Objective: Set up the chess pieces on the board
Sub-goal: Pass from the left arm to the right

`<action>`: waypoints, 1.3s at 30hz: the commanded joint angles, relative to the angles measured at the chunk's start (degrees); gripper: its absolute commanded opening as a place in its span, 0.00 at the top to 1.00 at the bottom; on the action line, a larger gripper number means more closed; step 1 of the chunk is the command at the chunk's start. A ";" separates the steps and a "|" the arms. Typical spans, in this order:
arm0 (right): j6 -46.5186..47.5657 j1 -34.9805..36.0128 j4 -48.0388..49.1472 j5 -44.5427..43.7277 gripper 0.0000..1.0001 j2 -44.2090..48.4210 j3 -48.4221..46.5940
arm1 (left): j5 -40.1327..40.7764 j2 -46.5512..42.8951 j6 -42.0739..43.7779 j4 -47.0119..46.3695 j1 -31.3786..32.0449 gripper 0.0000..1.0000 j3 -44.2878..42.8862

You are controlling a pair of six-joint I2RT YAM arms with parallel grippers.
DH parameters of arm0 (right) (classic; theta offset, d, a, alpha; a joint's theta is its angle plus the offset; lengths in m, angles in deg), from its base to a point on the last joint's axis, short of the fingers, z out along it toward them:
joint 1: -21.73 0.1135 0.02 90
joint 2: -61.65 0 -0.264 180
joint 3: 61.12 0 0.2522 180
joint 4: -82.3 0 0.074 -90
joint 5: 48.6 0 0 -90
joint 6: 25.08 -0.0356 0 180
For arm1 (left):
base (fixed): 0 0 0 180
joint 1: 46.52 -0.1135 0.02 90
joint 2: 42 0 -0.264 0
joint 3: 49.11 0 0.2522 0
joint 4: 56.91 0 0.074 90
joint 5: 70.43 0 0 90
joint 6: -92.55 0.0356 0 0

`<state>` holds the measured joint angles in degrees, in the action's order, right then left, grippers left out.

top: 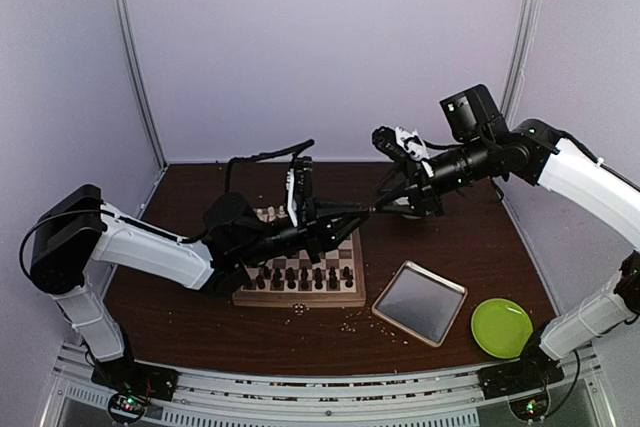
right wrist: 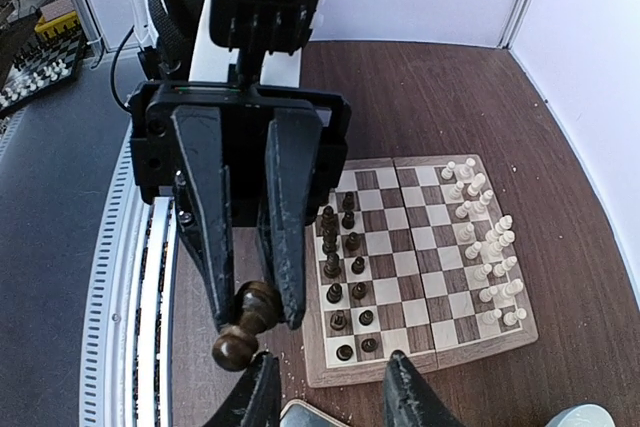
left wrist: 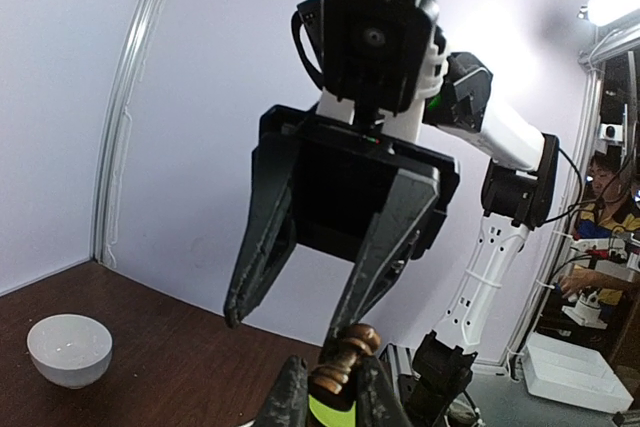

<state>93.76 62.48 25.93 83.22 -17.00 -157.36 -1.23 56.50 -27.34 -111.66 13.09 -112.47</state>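
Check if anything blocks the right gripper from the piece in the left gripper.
Nothing visible does. The piece sits clamped in the left gripper, and the right gripper faces it with open jaws across bare air.

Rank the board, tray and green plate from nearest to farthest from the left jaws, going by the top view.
1. Board, centre-left, directly below the jaws in the view.
2. Tray, right of the board, toward the front.
3. Plate, far right, beyond the tray near the front edge.
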 commanded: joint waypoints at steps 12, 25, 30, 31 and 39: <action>5.42 1.49 -7.05 1.18 0.61 1.96 -3.85 | 0.36 2.81 -4.72 -8.56 -2.22 0.90 -1.09; 1.08 4.14 -2.23 -2.10 0.70 -2.09 -5.92 | -0.21 2.75 -5.19 -9.12 -2.22 0.90 -0.84; 0.24 4.38 -1.51 -2.27 0.78 -2.70 -6.21 | -0.55 2.80 -5.23 -9.10 -2.22 0.90 -0.91; 0.13 4.41 -1.45 -2.23 0.81 -2.84 -6.16 | -0.63 2.83 -5.22 -9.03 -2.22 0.90 -0.93; -0.44 4.43 -0.52 -2.94 0.95 -3.15 -5.97 | 0.75 2.40 -5.29 -8.05 -2.33 0.75 0.02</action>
<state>94.16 66.13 23.70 80.42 -19.43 -161.91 -1.69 58.86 -32.34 -116.84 11.06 -112.47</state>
